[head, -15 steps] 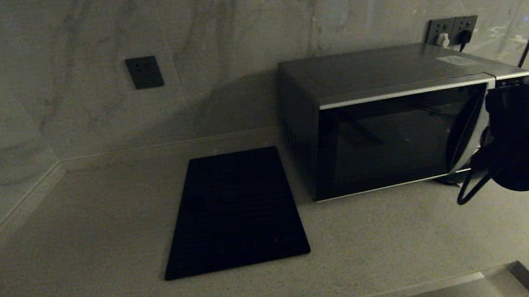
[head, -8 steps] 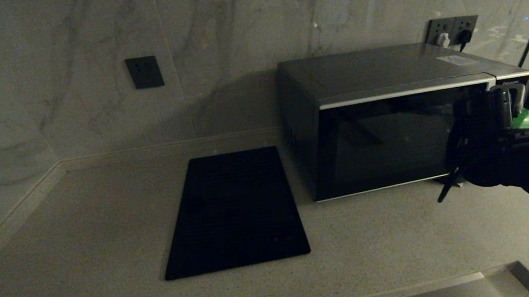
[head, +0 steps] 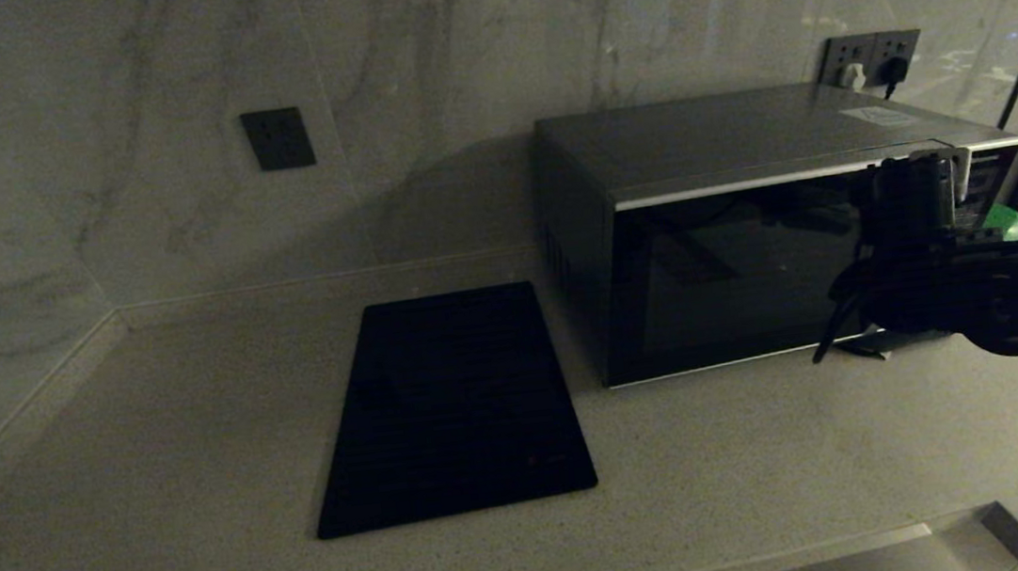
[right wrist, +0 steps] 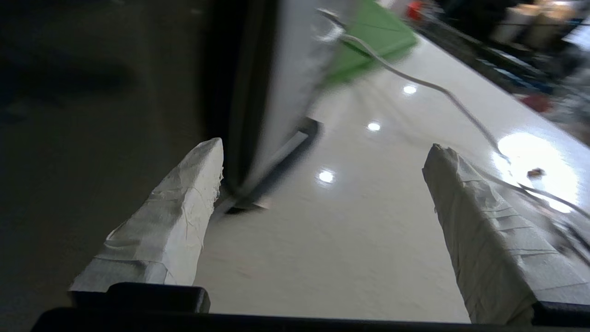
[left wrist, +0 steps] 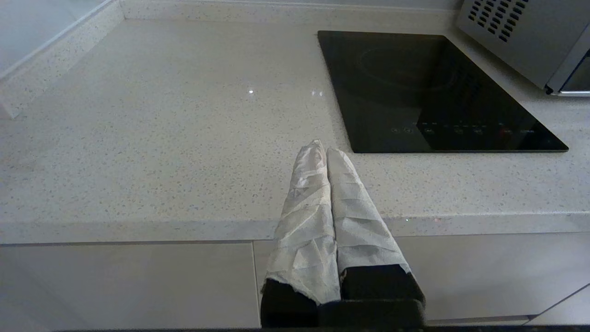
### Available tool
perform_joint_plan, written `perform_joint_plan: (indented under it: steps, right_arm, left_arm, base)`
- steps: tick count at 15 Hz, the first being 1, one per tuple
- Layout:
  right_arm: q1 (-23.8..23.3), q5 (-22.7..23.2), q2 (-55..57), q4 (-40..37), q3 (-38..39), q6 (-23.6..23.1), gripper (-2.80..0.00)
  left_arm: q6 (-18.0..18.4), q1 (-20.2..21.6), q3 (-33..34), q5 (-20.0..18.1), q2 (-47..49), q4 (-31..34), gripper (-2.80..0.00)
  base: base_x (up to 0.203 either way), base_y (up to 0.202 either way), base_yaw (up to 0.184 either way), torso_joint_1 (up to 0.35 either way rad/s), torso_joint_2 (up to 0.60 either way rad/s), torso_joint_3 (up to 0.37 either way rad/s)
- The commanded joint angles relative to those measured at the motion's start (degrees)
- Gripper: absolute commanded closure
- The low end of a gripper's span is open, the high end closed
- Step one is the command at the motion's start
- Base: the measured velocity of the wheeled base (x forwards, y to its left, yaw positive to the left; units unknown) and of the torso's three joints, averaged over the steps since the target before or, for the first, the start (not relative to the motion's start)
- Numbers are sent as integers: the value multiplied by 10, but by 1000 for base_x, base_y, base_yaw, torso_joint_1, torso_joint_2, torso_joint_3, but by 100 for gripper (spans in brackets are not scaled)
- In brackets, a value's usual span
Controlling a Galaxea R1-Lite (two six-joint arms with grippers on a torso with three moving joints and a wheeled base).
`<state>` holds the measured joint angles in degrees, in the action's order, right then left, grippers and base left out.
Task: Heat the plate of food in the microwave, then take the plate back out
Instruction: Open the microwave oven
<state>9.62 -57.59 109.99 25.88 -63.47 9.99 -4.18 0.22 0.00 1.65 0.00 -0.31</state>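
The silver microwave (head: pixel 731 234) stands at the back right of the counter with its dark glass door closed. My right gripper (head: pixel 924 185) hovers just in front of the door's right edge, by the curved silver trim. In the right wrist view this gripper (right wrist: pixel 325 146) is open with nothing between its taped fingers (right wrist: pixel 184 216), and the microwave's front corner (right wrist: pixel 258 92) lies beside one of them. My left gripper (left wrist: pixel 320 146) is shut and empty, parked at the counter's front edge. The plate of food is out of view.
A flat black cooktop (head: pixel 455 405) lies on the counter left of the microwave. A green board (head: pixel 1013 223) and a pale cable (right wrist: pixel 415 83) lie to the microwave's right. Wall sockets (head: pixel 873 56) sit behind it.
My right arm has moved left, from beside the control panel to in front of the door's right edge. The left arm has not moved.
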Motion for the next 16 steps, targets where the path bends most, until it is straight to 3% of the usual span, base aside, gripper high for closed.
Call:
perform_joint_plan:
  steps: [1, 8, 16]
  right_arm:
    - [-2, 6, 12, 1, -17, -1, -280]
    - [-42, 6, 58, 2, -48, -5, -280]
    - [-50, 6, 83, 2, -61, -4, -280]
  left_arm:
    - [0, 0, 0, 0, 1, 0, 0]
    - [0, 0, 0, 0, 1, 0, 0]
    - [0, 0, 0, 0, 1, 0, 0]
  base:
    - [0, 0, 0, 0, 0, 0]
    - [0, 0, 0, 0, 0, 0]
    - [0, 0, 0, 0, 0, 0]
